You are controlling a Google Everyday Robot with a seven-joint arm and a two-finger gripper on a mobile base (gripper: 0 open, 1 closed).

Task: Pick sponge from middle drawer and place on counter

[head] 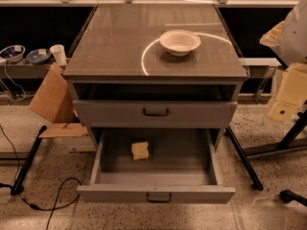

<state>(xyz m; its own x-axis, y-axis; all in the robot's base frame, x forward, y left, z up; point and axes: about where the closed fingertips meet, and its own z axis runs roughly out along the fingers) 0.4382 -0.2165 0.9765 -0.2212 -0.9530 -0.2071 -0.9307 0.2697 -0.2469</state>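
The sponge (140, 150), a small pale-yellow block, lies on the floor of the middle drawer (156, 194), left of centre. The drawer is pulled fully open toward me. The counter (115, 42) is the glossy grey-brown cabinet top with a pale curved ring mark. My gripper (287, 97), with its yellowish tip, hangs at the far right edge of the view. It is beside the cabinet above counter height, well right of and above the sponge, and touches nothing.
A white bowl (180, 41) sits on the counter right of centre. The upper handled drawer (156, 112) is shut. Cardboard (53, 97) leans at the cabinet's left. Black stand legs (243, 159) and cables (53, 200) lie on the floor on both sides.
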